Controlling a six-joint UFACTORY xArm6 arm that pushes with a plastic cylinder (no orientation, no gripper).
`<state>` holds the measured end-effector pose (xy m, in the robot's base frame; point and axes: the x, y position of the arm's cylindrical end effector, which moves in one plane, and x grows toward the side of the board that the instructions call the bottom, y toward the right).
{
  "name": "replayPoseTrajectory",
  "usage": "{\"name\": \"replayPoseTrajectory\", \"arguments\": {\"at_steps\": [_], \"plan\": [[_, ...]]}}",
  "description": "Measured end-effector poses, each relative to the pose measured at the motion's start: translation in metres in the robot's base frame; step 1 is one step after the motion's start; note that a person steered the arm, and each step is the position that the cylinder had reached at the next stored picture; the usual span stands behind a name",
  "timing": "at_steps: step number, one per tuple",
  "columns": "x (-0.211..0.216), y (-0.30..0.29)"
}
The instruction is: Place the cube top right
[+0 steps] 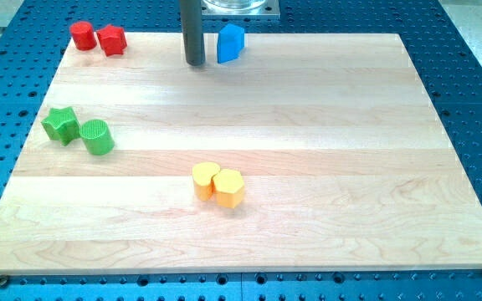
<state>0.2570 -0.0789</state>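
1. Seven blocks sit on the wooden board [308, 125]: two red, two green, two yellow, one blue.
2. Blue block [231, 43]: at the view's top edge, a little left of centre. You should take this for the cube the task names, though its cut corner makes the shape hard to call from this angle.
3. My tip [195, 63]: the dark rod comes down just beside the blue block, on its left, with a narrow strip of board between them. There is no pincer on this arm, so nothing is held and nothing opens or closes; you only push.
4. Red pair: a red round block [82, 35] and a red angular block [111, 39], touching, at the view's top left.
5. Green pair: a green star [60, 124] and a green cylinder [97, 137], side by side near the left edge.
6. Yellow pair: a yellow rounded block [205, 180] touching a yellow hexagon [229, 188], low in the middle.
7. Step in hand, as you may judge it: the tip stands well placed for a push toward the view's right. Meet the blue block square on its left face, level with its middle, so it slides straight without turning. Keep the line parallel to the top edge, since the block lies close to it and could slip off. The way to the top right corner holds no other block.
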Motion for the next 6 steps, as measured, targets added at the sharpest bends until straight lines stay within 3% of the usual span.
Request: {"name": "replayPoseTrajectory", "arguments": {"at_steps": [2,3,4,5,6], "plan": [[-0.059,0.015],[-0.042,0.067],[-0.014,0.160],[0.002,0.208],[-0.001,0.220]]}}
